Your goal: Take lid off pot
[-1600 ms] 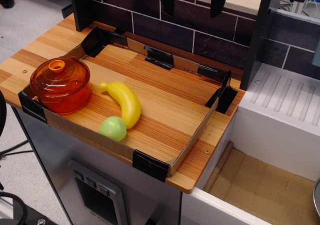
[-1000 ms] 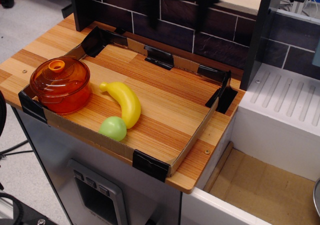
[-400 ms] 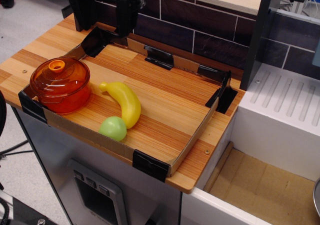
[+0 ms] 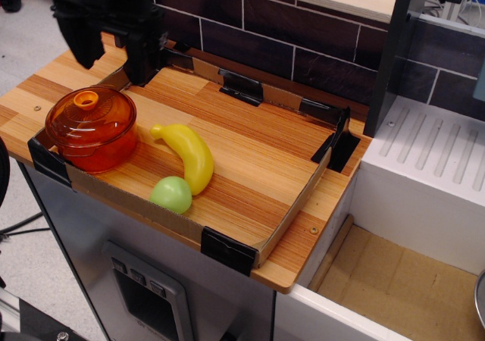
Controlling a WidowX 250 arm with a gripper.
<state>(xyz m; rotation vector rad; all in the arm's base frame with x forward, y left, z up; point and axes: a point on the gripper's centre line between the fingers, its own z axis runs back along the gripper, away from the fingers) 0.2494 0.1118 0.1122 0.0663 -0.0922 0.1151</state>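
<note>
The orange pot [image 4: 98, 153] stands at the near left corner of the cardboard tray [image 4: 284, 223]. The translucent orange lid [image 4: 102, 116] sits on it, with its lighter ring knob [image 4: 86, 98] at the centre. My black gripper [image 4: 112, 61] hangs above and behind the pot, at the tray's far left. Its two fingers [image 4: 142, 53] stand wide apart, open and empty. It does not touch the lid.
A yellow banana [image 4: 189, 154] lies just right of the pot, and a green ball [image 4: 171, 195] rests at the tray's near edge. A dark brick wall [image 4: 303, 38] runs behind. A white drainer [image 4: 432, 148] and a sink recess lie to the right.
My gripper has moved from the top middle leftward and downward, and now hangs just behind the pot. The pot, lid, banana and ball have not moved.
</note>
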